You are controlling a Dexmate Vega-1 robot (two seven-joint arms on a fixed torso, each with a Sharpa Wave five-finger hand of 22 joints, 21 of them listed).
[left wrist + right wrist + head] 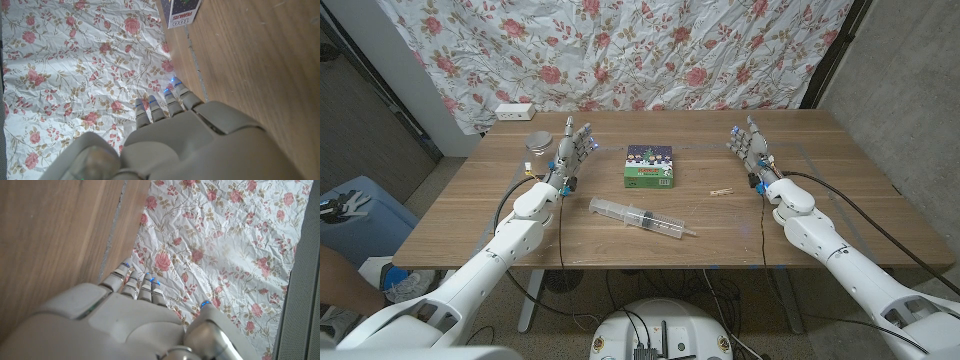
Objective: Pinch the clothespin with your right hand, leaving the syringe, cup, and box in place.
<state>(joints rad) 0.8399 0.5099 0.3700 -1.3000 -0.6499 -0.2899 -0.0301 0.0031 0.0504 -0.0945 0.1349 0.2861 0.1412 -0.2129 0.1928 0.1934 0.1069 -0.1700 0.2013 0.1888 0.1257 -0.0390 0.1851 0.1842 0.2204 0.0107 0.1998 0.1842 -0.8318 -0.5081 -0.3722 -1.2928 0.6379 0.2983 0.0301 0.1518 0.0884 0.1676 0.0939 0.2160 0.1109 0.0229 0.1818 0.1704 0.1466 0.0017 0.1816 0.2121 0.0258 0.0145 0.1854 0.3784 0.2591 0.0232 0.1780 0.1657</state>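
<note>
While the right hand (750,146) stands open and empty near the desk's right edge | clothespin (721,191) just beside: light, stiff, springy | take its tail ends.

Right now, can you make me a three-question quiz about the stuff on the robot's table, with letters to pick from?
1. Where does the clothespin lie?
A. on the box
B. between the box and the right hand
C. inside the cup

2. What colour is the front of the box?
A. green
B. red
C. yellow

3. What is the right hand doing?
A. pinching the clothespin
B. holding the syringe
C. holding nothing, fingers apart

Answers:
1 B: the head view shows the clothespin on bare wood beside the box, near the right hand.
2 A: its front is green, its top dark blue.
3 C: the hand stands apart from the clothespin, and the syringe lies untouched.
</note>
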